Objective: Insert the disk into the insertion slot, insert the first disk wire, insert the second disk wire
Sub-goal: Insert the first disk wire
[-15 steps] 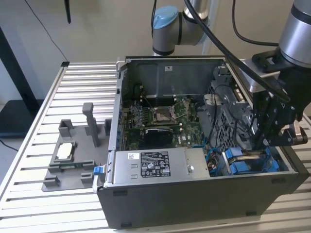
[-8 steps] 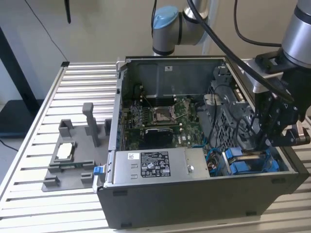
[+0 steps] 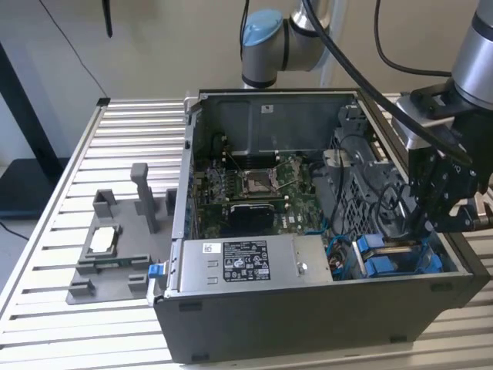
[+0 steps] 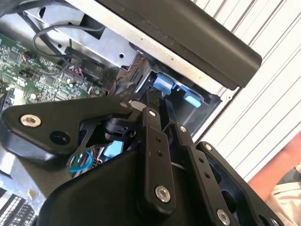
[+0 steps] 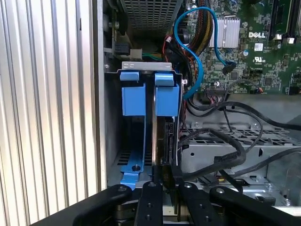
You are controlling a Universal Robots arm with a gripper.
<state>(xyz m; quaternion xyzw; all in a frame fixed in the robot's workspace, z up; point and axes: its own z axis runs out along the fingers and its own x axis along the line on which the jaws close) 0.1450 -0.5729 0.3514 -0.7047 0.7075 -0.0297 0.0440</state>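
Pinching the end of a black disk wire, the black gripper has its fingers drawn close against it, as the first wrist view shows. The disk stands upright in the dark grey drive-bay insertion slot, just beside two blue plastic tabs. In the exterior view, the slot lies in the open black computer case at the exterior view's right, near a silver power-supply box bearing a white printed label.

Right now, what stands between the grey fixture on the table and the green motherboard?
The computer case's side wall, seen in the exterior view: the grey fixture sits outside it, the motherboard inside.
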